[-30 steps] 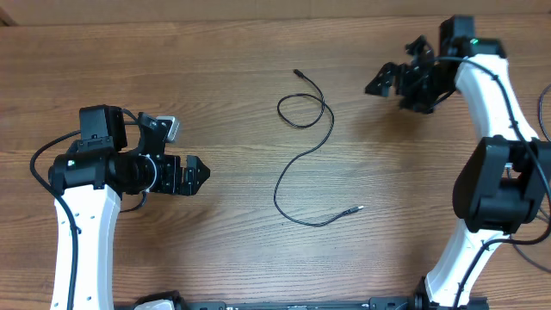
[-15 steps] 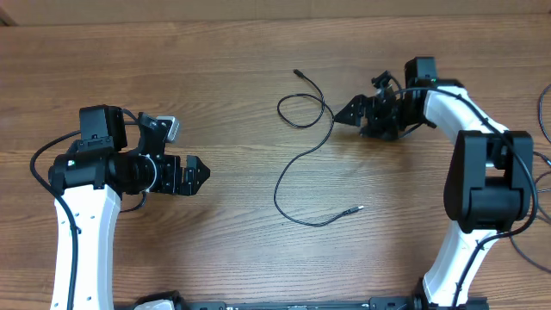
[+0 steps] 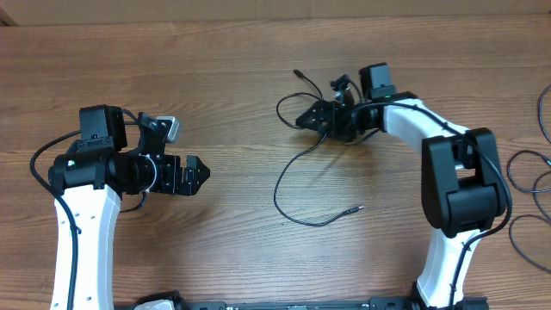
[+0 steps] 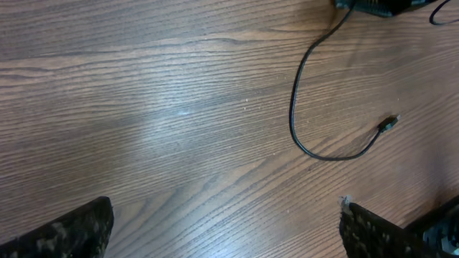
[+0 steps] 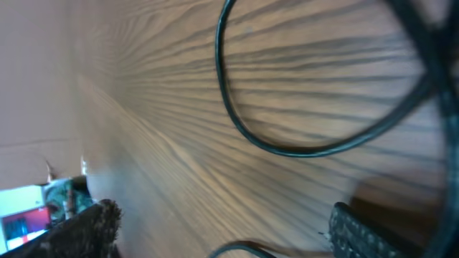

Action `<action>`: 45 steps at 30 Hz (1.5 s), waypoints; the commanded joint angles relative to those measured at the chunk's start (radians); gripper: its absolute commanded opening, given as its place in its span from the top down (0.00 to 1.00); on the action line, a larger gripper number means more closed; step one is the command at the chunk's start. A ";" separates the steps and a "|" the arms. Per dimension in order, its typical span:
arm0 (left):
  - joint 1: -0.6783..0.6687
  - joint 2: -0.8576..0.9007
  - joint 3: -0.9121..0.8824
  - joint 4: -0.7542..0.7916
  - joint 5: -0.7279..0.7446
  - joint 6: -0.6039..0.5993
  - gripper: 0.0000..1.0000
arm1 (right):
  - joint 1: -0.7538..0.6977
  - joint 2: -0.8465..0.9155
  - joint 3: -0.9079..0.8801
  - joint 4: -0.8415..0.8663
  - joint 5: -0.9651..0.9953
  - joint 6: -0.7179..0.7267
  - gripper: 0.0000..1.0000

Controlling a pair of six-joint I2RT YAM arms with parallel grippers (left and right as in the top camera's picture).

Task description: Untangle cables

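Note:
One thin black cable (image 3: 293,169) lies mid-table, with a small loop at its top end and a silvery plug tip (image 3: 358,207) at its lower end. My right gripper (image 3: 308,119) is open and sits low over the loop, which it partly hides. In the right wrist view the loop (image 5: 287,147) curves just ahead of the open fingers, and a strand passes between them. My left gripper (image 3: 200,173) is open and empty, well left of the cable. The left wrist view shows the cable's lower curve (image 4: 297,129) and its plug tip (image 4: 389,123).
More black cables (image 3: 527,185) lie at the table's right edge, beside the right arm's base. Bare wooden table (image 3: 232,232) surrounds the middle cable.
My right gripper has moved left from the table's far right and come down onto the cable's loop. The left arm has not moved.

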 commanded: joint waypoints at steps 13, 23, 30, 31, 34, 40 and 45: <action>0.000 0.002 -0.004 0.001 0.000 -0.014 0.01 | 0.023 -0.220 0.290 -0.095 0.046 0.100 0.96; 0.000 0.002 -0.004 0.001 0.000 -0.014 0.00 | -0.073 -0.377 0.693 -0.239 0.505 0.095 0.96; 0.000 0.002 -0.004 0.001 0.000 -0.014 0.00 | -0.179 -0.402 0.741 -0.216 0.771 -0.030 0.96; 0.000 0.002 -0.004 0.001 0.000 -0.014 0.00 | -0.194 -0.401 0.740 -0.218 0.798 -0.046 0.96; 0.000 0.002 -0.004 0.001 0.000 -0.014 0.00 | -0.265 -0.398 0.740 -0.224 0.897 -0.048 0.96; 0.000 0.002 -0.004 0.001 0.000 -0.014 0.00 | -0.390 -0.380 0.739 -0.236 0.962 -0.049 0.96; 0.000 0.002 -0.004 0.001 0.000 -0.014 0.00 | -0.495 -0.326 0.739 -0.294 0.962 -0.048 0.96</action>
